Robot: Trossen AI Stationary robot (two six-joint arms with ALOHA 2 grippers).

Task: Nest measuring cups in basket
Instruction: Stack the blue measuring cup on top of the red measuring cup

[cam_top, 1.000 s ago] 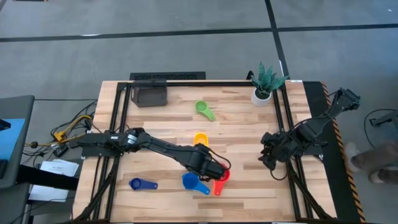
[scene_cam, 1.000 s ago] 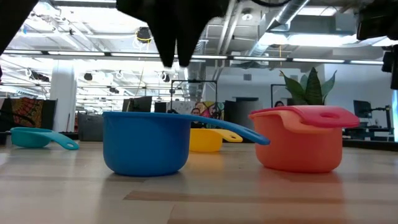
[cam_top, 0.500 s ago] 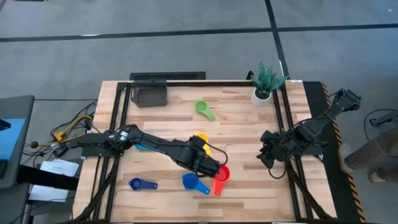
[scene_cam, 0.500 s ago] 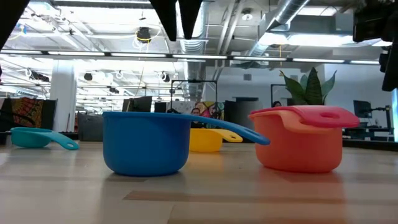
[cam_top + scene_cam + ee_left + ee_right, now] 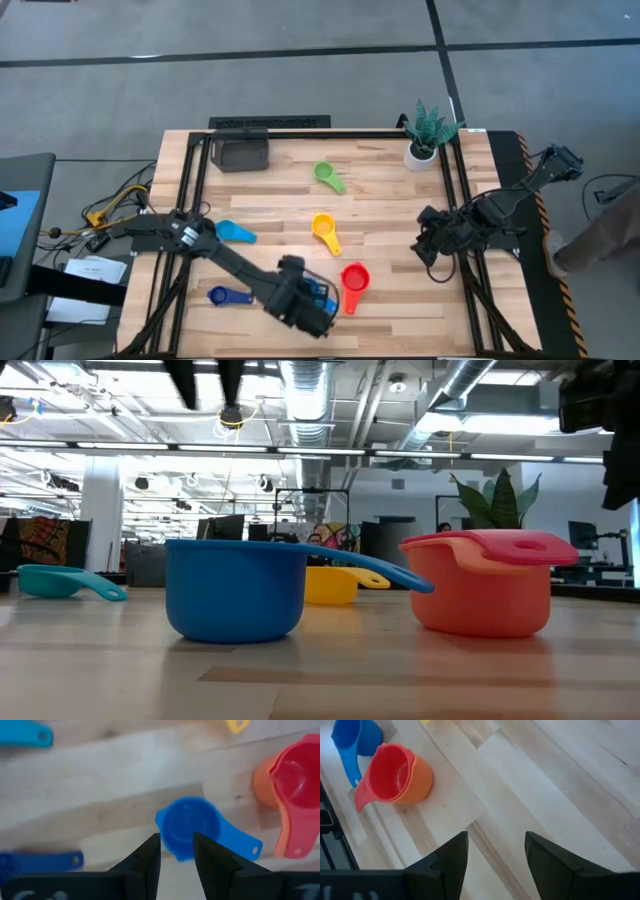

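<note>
My left gripper [image 5: 176, 842] hangs open above the blue cup [image 5: 187, 827], which stands upright on the table near the front edge; in the low view its fingers [image 5: 207, 375] are well clear of the cup [image 5: 235, 588]. A red cup [image 5: 392, 772] sits nested in an orange cup [image 5: 417, 782] just right of it. The yellow [image 5: 323, 228], green [image 5: 325, 175], light blue [image 5: 235, 232] and dark blue [image 5: 228, 296] cups lie apart on the table. The dark grey basket [image 5: 242, 152] stands at the far left. My right gripper [image 5: 433, 245] waits open at the right side.
A white pot with a green plant [image 5: 425, 135] stands at the far right corner. Black frame rails [image 5: 455, 200] run along the table's left, right and far sides. Bare wood lies between the cups and the basket.
My left gripper has swung from over the red and orange cups toward the table's near edge and a little left, ending over the blue cup, and has rolled about its own axis. Its arm now leaves the yellow and light blue cups uncovered. No cup has moved.
</note>
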